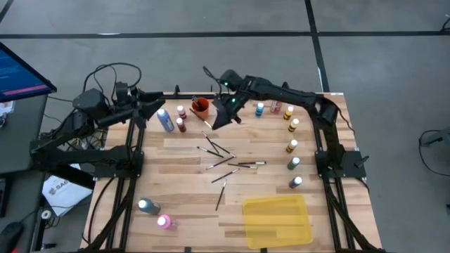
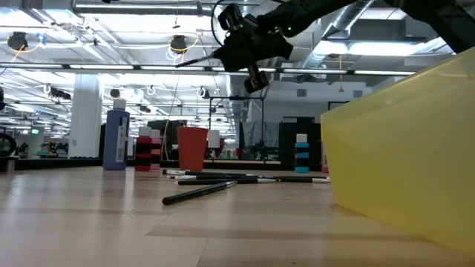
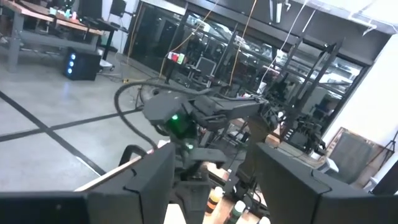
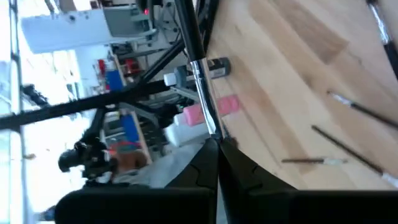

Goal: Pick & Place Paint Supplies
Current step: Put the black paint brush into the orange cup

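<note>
Your left gripper (image 1: pixel 149 107) hangs empty, its fingers apart, over the table's far left edge beside the tall blue bottle (image 1: pixel 165 120). Your right gripper (image 1: pixel 214 121) is clamped on a paintbrush (image 4: pixel 198 68) above the orange cup (image 1: pixel 200 107); the brush's long axis runs out sideways from the fingertips. No label is readable.

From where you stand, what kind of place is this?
Probably a robotics lab in a large industrial hall: exposed ceiling ducts and lights, a wooden table on a dark metal frame, and a monitor beside the table.
</note>
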Controlling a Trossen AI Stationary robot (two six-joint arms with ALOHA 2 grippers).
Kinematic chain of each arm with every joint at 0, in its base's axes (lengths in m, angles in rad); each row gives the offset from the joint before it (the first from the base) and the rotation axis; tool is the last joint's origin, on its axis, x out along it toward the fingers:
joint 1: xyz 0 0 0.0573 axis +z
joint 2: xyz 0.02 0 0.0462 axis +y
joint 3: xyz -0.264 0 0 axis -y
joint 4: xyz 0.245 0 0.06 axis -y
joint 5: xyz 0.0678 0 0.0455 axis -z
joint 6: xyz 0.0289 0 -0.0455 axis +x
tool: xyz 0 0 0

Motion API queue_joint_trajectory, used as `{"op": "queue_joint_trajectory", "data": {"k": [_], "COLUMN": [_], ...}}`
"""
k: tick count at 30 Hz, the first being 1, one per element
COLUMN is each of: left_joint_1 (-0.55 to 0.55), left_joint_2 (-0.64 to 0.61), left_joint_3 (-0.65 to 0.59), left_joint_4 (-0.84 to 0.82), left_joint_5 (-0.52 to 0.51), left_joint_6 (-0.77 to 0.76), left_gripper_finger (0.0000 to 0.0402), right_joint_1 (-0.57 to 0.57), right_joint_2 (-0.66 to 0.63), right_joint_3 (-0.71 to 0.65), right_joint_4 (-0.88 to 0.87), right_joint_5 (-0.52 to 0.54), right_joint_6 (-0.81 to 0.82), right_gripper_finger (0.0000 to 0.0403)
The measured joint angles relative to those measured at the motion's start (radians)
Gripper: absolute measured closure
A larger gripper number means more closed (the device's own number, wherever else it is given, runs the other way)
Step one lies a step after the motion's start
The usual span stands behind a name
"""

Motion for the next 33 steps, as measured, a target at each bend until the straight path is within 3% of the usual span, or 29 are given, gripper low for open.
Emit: {"op": "queue_joint_trajectory", "data": {"k": [6,16,26,33], "left_joint_1": [0.0,0.0,0.0,0.0], "left_joint_2": [0.0,0.0,0.0,0.0], "left_joint_3": [0.0,0.0,0.0,0.0], "left_joint_4": [0.006,0.029,0.071,0.087], "left_joint_5": [-0.006,-0.024,-0.025,-0.025], "left_joint_6": [0.001,0.0,-0.006,-0.053], "left_gripper_finger": [0.019,0.019,0.019,0.019], "right_joint_1": [-0.111,-0.168,-0.107,-0.133], "right_joint_2": [-0.035,-0.05,-0.05,-0.048], "right_joint_3": [-0.003,-0.002,-0.002,-0.033], "right_joint_4": [-0.213,-0.324,0.031,0.014], "right_joint_5": [0.082,0.054,-0.072,-0.058], "right_joint_6": [-0.05,0.082,0.398,0.486], "right_gripper_finger": [0.0403,0.0403,0.0403,0.0403]}}
